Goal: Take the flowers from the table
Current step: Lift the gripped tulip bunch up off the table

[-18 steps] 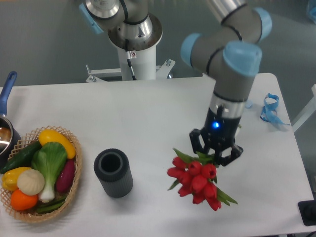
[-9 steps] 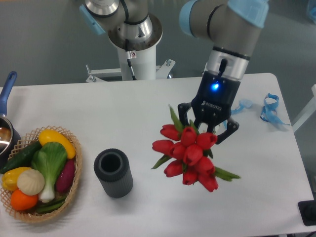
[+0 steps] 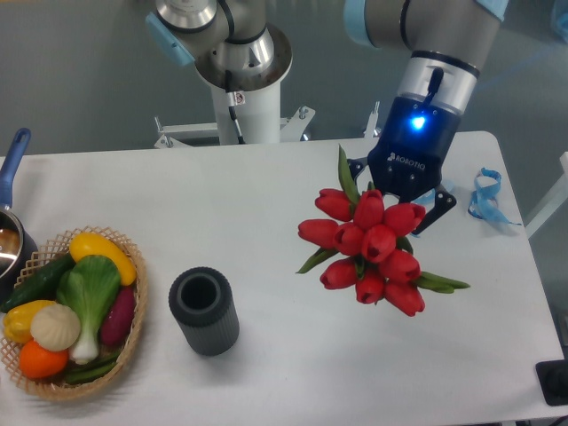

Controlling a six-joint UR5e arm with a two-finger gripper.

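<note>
The single fixed camera looks down on a white counter (image 3: pixel 266 204). Toward its right edge, about midway between the far and near sides, the arm comes down from the top of the frame and ends in a dark hand (image 3: pixel 404 200) with a glowing blue light on its wrist. The hand is pinching the flowers (image 3: pixel 368 253): its two fingers reach down on either side of the bunch, just behind the red heads. The stems are hidden behind the blooms, so the exact contact is hard to see. The tulip heads point toward the camera, with green leaves sticking out at the top, left and right. The bunch appears to hang above the counter, not lying on it.

A curly blue ribbon (image 3: pixel 484 197) lies near the far right corner, close to the hand but apart from it. A dark ribbed cup (image 3: pixel 204 311) stands upright nearer the front edge, left of the flowers. At the front left corner sits a wicker basket (image 3: pixel 133 328) filled with vegetables (image 3: pixel 75 302). A pot with a blue handle (image 3: pixel 11 164) shows at the left edge.
</note>
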